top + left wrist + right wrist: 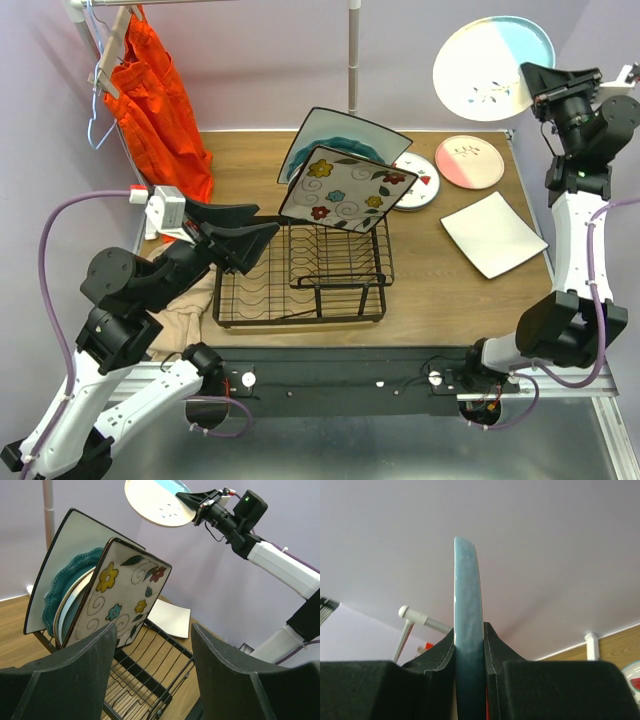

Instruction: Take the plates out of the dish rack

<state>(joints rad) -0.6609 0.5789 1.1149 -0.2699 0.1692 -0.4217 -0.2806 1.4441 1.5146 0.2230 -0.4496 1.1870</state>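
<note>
R hand pinches round plate by rim; face toward rack

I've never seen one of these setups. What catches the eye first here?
The right gripper holds a round cream-and-blue plate by its edge, high at the far right. In the middle, a square flower-print plate leans in the black dish rack, with the open left gripper close on its left. An orange garment hangs far left.
</note>
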